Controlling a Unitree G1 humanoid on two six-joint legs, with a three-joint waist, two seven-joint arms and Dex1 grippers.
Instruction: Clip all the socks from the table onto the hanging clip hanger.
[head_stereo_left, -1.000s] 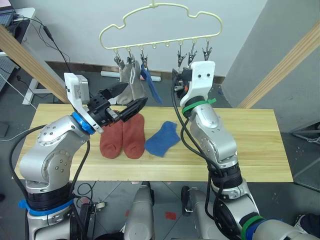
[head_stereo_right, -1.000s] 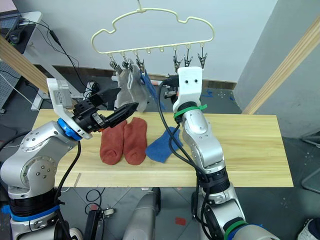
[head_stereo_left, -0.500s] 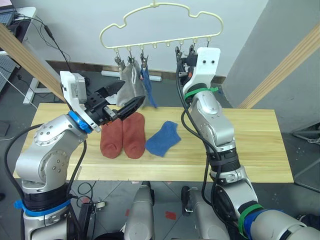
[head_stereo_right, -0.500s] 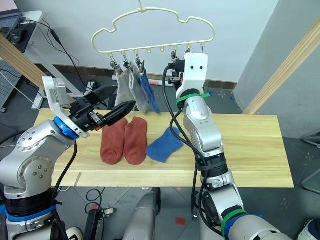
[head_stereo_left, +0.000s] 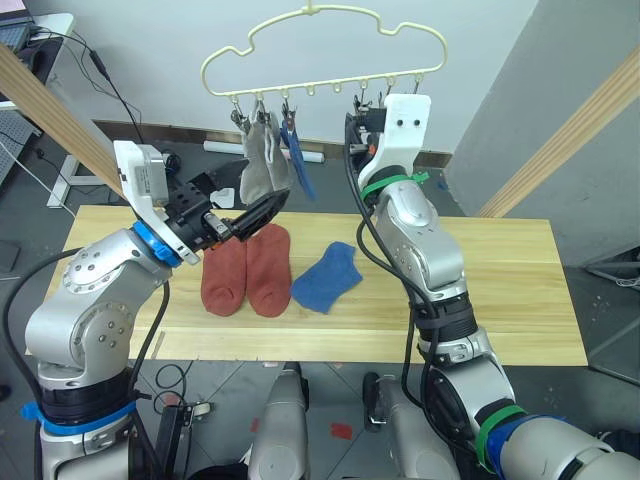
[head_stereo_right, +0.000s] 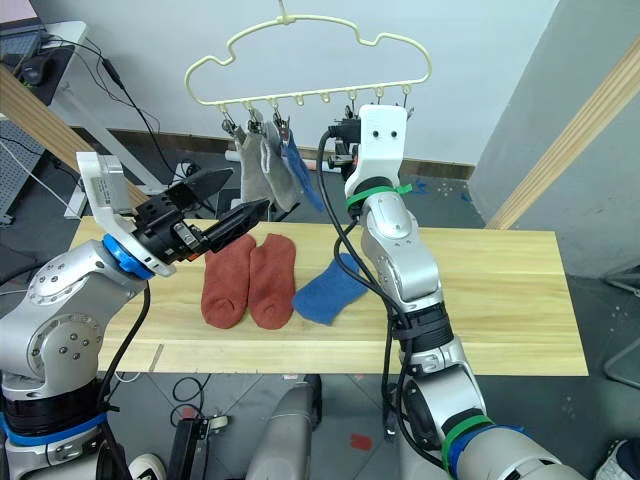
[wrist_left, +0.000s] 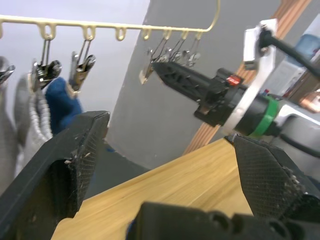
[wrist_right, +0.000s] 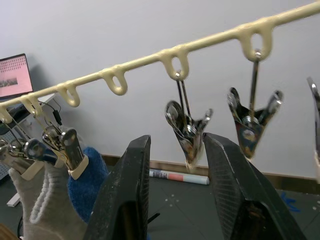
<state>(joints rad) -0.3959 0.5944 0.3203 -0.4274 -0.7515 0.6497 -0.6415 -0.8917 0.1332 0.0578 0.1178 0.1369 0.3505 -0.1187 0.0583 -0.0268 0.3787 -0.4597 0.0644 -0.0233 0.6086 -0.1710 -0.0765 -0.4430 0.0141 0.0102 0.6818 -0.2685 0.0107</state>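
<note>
The table carries two rust-red socks side by side and one blue sock at their 3 o'clock. At 12 o'clock hangs the clip hanger, holding two grey socks and a blue one. The left gripper hovers spread and empty. The right gripper has its fingers parted around a clip.

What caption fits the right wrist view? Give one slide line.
Open right gripper brackets an empty metal clip on the clip hanger, beside clipped blue sock.
</note>
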